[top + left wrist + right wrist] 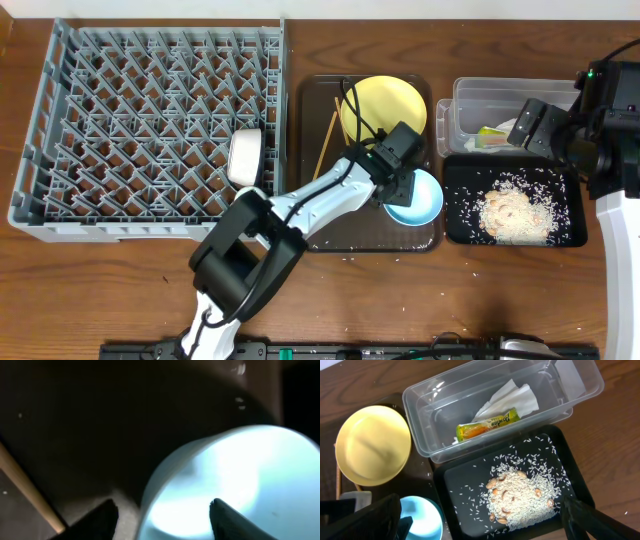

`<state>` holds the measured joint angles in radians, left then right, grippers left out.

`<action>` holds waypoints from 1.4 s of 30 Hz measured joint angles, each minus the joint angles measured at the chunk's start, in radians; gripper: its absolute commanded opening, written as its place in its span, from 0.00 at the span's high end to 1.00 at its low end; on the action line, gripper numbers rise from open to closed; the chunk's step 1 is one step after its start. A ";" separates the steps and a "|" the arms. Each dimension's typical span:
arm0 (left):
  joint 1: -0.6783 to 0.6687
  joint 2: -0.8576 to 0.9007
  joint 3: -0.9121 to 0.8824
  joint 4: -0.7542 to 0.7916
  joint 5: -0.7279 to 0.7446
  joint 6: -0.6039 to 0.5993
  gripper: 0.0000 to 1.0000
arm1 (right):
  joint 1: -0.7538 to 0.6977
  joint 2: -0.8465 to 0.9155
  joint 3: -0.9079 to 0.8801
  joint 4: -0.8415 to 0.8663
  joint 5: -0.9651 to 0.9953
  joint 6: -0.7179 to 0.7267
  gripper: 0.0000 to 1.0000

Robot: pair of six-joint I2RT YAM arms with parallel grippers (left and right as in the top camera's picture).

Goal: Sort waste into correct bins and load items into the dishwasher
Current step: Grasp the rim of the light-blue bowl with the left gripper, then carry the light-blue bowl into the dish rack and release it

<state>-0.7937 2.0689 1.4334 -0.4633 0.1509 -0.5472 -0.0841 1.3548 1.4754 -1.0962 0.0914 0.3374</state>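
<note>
The light blue bowl point(418, 200) sits on the brown serving tray point(312, 215), in front of the yellow plate point(383, 103). My left gripper point(396, 180) is open and straddles the bowl's point(245, 470) left rim, one finger inside and one outside point(162, 512). Two chopsticks point(327, 140) lie on the tray's left side. My right gripper point(527, 125) is open and empty above the clear tub point(462, 125). The tub holds the green-and-yellow wrapper point(487, 424) and white paper point(512, 397). Rice and scraps point(520, 495) lie in the black tray point(462, 485).
The grey dish rack point(60, 120) fills the left of the table. A white bowl or cup point(245, 155) stands on its side at the rack's right edge. Loose rice grains lie on the table in front of the trays.
</note>
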 measured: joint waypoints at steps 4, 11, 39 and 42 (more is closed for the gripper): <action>0.000 0.005 0.000 0.009 -0.001 0.000 0.85 | 0.000 0.000 0.000 0.000 0.000 0.000 0.01; 0.005 0.005 0.000 0.012 0.000 0.009 0.93 | 0.000 0.000 0.000 0.000 0.000 0.000 0.01; 0.229 -0.257 0.000 -0.003 -0.783 0.336 0.93 | 0.000 0.000 0.000 0.000 0.000 0.000 0.01; 0.293 -0.257 0.000 0.051 -0.876 0.391 0.93 | 0.000 0.000 0.000 0.000 0.000 0.000 0.01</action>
<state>-0.5007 1.8122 1.4334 -0.4126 -0.7250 -0.1558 -0.0841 1.3548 1.4754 -1.0962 0.0914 0.3374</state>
